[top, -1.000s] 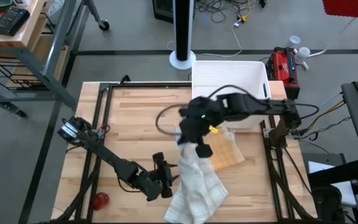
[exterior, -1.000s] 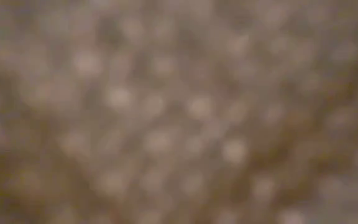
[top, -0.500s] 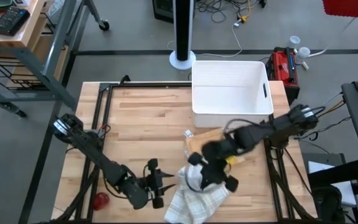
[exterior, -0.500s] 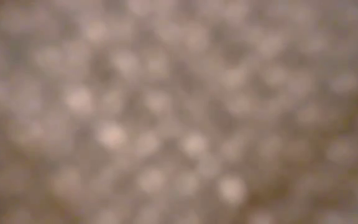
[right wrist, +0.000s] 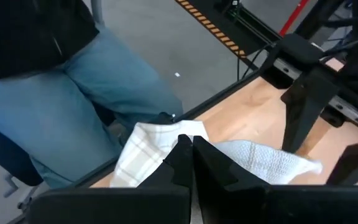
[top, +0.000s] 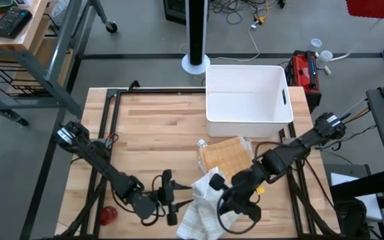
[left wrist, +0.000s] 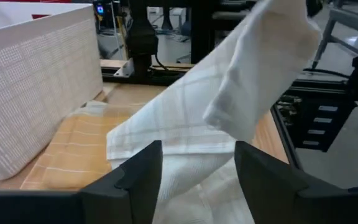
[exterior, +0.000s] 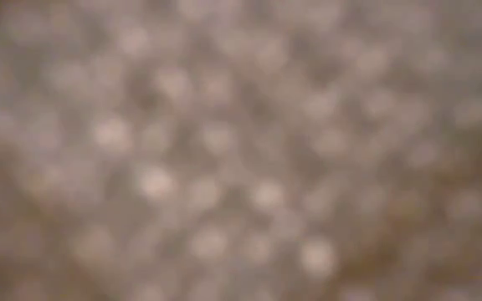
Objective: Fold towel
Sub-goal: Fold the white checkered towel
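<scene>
Your white checked towel (top: 205, 203) lies crumpled, soft-folded, at the front edge of the wood-plank desk (top: 152, 127), one corner lifted. Right end effector (top: 235, 203) is clenched on that raised fold; fingers closed w/ cloth between them in the right wrist view. Left end effector (top: 171, 198) sits just beside the towel's left side, fingers spread, gripping nothing. A tan ribbed cloth (top: 225, 155) lies flat behind the towel, next to the white rectangular bin (top: 247, 97). Low view is fully blurred.

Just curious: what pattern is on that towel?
White towel with a faint grey check; clearest in the left wrist view.
</scene>
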You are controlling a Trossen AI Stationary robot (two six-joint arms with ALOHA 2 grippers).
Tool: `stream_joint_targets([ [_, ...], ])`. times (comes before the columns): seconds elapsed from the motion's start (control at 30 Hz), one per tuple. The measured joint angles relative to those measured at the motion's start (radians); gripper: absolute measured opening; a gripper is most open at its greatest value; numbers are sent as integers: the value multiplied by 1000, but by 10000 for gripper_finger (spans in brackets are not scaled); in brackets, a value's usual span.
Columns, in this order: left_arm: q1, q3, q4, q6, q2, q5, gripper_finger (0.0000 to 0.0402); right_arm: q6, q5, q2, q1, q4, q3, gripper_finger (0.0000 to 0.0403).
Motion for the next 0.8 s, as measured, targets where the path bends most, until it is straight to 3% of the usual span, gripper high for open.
stream_joint_targets([
  [0.13,29,-1,25,-10,6,10,218,-7,2,0,-1,10,0,0],
  [0.27,46,-1,92,60,25,153,240,-7,2,0,-1,12,0,0],
  [0.37,56,-1,154,91,42,194,250,-7,2,0,-1,13,0,0],
  [0.67,55,-2,179,126,52,326,257,1,36,1,-1,13,0,0],
  [0.8,49,-2,166,120,53,325,246,0,75,1,-1,11,0,0],
])
